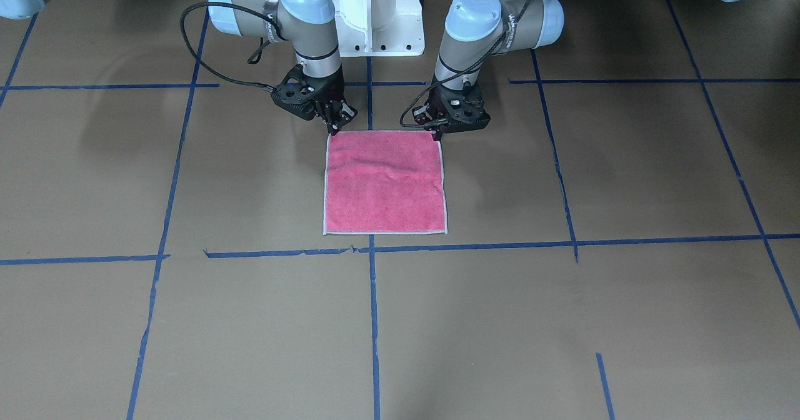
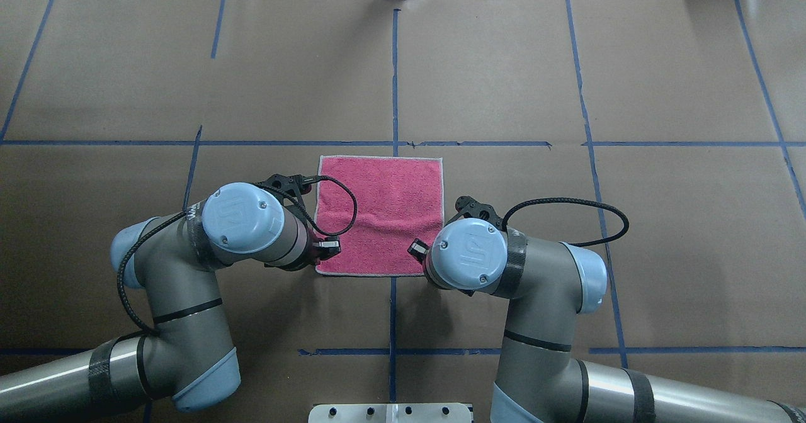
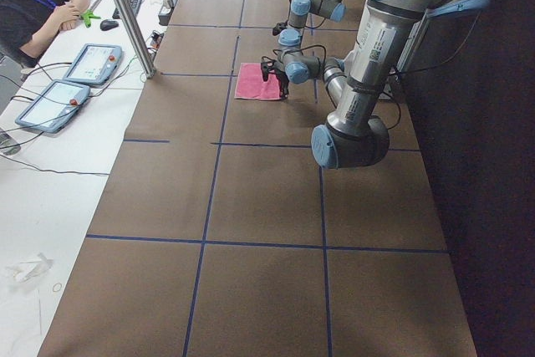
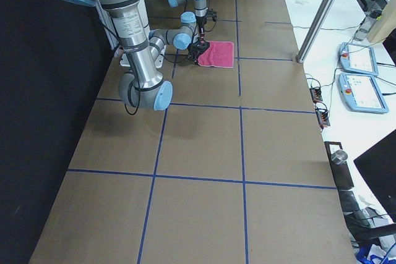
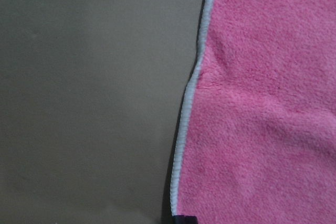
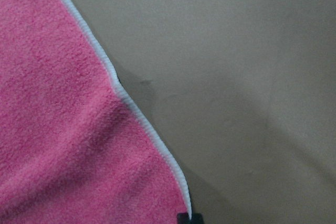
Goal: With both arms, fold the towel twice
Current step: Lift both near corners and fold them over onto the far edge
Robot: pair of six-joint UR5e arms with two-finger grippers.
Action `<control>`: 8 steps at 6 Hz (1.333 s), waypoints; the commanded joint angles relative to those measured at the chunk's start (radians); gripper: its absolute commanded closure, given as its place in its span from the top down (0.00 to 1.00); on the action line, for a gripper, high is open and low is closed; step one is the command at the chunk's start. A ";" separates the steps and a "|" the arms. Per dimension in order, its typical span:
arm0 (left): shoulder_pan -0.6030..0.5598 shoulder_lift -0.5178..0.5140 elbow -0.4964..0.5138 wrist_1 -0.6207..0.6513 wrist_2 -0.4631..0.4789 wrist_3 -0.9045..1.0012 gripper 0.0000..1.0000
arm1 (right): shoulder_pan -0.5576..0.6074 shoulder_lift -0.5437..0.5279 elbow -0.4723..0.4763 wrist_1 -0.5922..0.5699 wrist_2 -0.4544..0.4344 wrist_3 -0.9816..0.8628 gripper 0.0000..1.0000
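The towel [image 1: 384, 185] lies flat on the brown table, pink-red face up, with a pale grey edge and a slight wrinkle near the robot's side. It also shows in the overhead view [image 2: 384, 212]. My left gripper [image 1: 437, 134] is down at one robot-side corner. My right gripper [image 1: 335, 128] is down at the other. Both look shut on the towel's corners. In the left wrist view the towel [image 5: 262, 119] runs down to a dark fingertip [image 5: 184, 219], its edge slightly raised. The right wrist view shows the same of the towel [image 6: 63, 129]. The grey face is hidden.
The white pedestal [image 1: 375, 14] stands behind the grippers. Blue tape lines [image 1: 373, 307] cross the table. An operator [image 3: 33, 6] sits at a side bench with tablets [image 3: 92, 63] and a metal post [image 3: 125, 14].
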State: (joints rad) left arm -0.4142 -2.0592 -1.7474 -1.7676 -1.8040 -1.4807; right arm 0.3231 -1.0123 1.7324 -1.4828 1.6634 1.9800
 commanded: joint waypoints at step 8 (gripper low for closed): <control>-0.005 -0.007 -0.230 0.212 -0.094 0.000 0.00 | -0.007 -0.023 0.259 -0.260 0.020 -0.035 0.03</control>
State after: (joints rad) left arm -0.4172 -2.0673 -2.0077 -1.5525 -1.8985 -1.4836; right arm 0.3282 -1.0391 2.0283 -1.7455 1.6906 1.9492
